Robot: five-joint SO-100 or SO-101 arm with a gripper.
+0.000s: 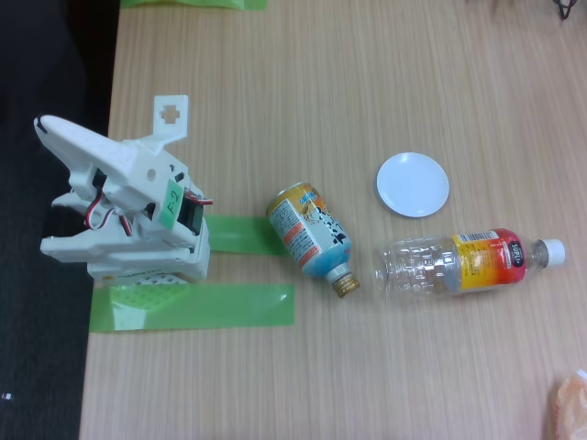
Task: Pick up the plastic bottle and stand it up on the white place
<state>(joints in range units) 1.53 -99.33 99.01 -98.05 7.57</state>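
I'm looking down on a light wood-grain table (367, 92) with a dark floor along its left edge. The plastic bottle (463, 263) lies on its side toward the right of the fixed view, white cap pointing right, its clear ribbed base pointing left. Just above it, close to but apart from it, sits the white dish (413, 184), with nothing on it. To the bottle's left lies a blue-and-orange can (308, 236), also on its side, its gold neck aimed down and right, near the bottle's base. Further left, my white arm sits folded over its base at the table's edge, fixed among strips of green tape (193, 306). The gripper (55, 133) points up and left, well away from the bottle; I cannot tell whether its jaws are parted.
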